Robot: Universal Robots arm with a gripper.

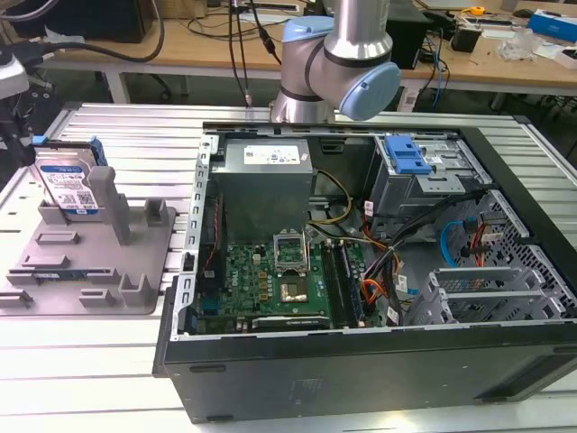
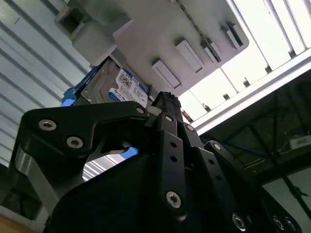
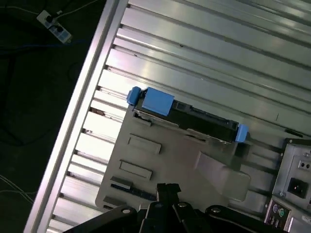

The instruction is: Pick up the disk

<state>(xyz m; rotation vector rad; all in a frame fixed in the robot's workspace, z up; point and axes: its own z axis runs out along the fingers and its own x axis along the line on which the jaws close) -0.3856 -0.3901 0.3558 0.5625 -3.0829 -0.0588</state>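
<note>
Disk (image 1: 68, 185) stands upright in the fixture (image 1: 135, 271) at the exterior view's left. The hand (image 3: 167, 187), clenched and empty, hangs close by; descending askew, it could clip a post (image 1: 102, 194).

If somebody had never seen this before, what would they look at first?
Probably the big open computer case in the middle, with its green circuit board and tangle of wires showing. Next comes the silver disk with blue rails, standing on edge in the grey fixture at the exterior view's left. The robot arm rises behind the case.
</note>
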